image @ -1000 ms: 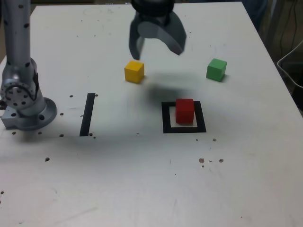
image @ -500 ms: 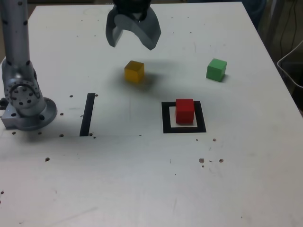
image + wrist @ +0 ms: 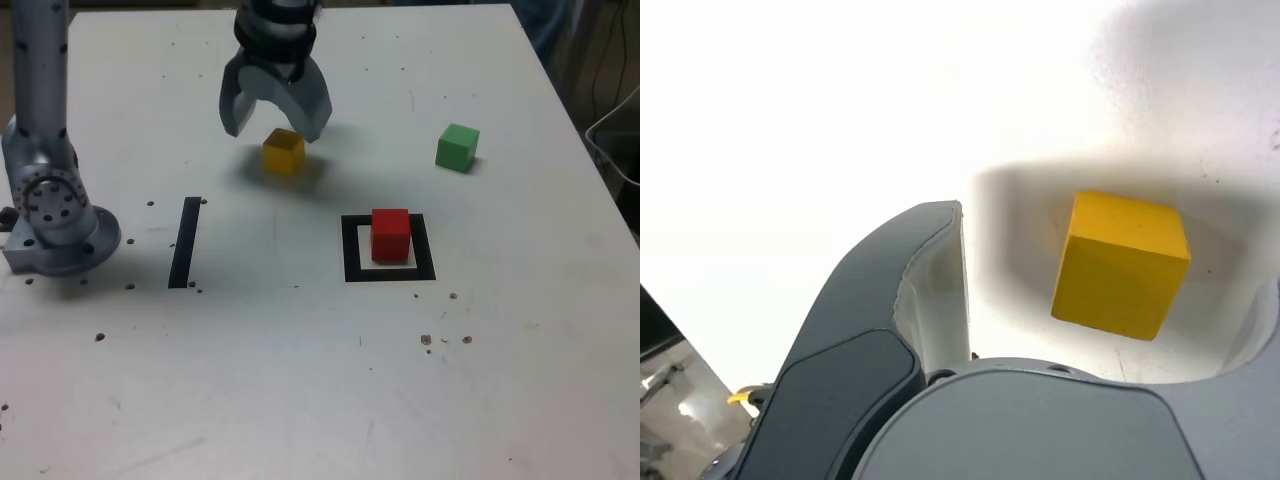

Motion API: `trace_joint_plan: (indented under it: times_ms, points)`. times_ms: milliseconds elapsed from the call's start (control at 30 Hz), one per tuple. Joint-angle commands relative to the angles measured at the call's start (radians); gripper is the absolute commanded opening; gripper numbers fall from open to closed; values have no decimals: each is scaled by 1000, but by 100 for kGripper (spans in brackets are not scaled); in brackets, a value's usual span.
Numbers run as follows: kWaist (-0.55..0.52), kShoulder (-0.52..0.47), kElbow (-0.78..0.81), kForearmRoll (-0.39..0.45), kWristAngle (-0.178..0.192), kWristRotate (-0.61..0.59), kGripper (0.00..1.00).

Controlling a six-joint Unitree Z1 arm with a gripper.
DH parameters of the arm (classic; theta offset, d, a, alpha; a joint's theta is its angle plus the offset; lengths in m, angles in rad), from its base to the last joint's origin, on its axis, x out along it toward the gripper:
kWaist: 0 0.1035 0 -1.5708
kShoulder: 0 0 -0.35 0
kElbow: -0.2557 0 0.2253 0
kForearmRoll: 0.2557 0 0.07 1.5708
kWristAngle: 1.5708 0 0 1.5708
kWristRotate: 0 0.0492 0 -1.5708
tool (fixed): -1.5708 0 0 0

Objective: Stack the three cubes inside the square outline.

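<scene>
White surface (image 3: pixel 300 380): pincer (image 3: pixel 275 122) gaped wide, empty, above yellow cube (image 3: pixel 284 152) toward far edge; red cube (image 3: pixel 391 234) sat inside square outline (image 3: pixel 350 250).

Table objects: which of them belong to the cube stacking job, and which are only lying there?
Belong:
- yellow cube
- red cube
- green cube
- square outline
- gripper, open

Only lying there:
- straight black tape strip
- small dark specks

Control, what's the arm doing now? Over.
Gripper open above yellow cube. Red cube inside square outline. Green cube waiting. Nothing blocking.
</scene>
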Motion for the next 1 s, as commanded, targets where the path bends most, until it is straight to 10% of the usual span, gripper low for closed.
trace_joint_plan:
  times_ms: [0,967]
  points:
    - [2,13,12,-19,-14,9,98]
    - [-20,43,42,-97,-80,36,29]
